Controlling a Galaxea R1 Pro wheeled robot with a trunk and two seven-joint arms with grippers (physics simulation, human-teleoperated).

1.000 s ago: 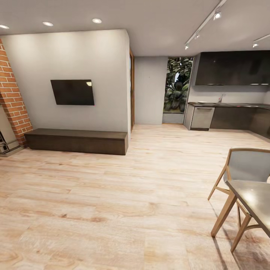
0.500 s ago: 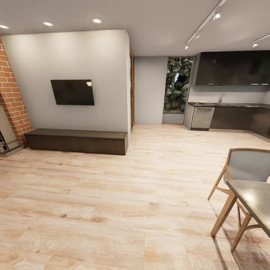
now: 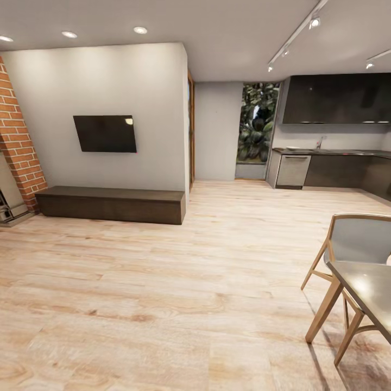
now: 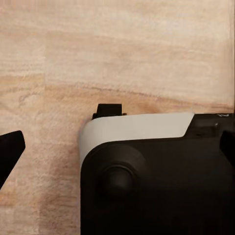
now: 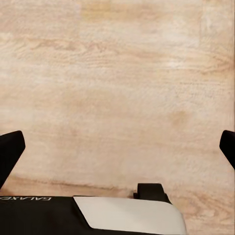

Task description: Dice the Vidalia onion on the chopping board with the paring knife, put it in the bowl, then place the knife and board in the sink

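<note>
Pale grained wood floor (image 3: 163, 304) below both tools: left tool (image 4: 117, 147) and right tool (image 5: 117, 147) spread wide, empty, touching nothing. Grey table (image 3: 369, 290) and curved wooden chair (image 3: 347, 244) near right. Far right, dark worktop (image 3: 336, 152) with sink (image 3: 320, 149) tap. Unchanged from earlier.

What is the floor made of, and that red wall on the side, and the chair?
The floor looks like pale matte wood planks: grain and knots show. The red wall looks like brick, with light mortar lines between blocks. The chair seems to have a light wooden frame with a smooth grey shell, maybe plastic; hard to be sure.
</note>
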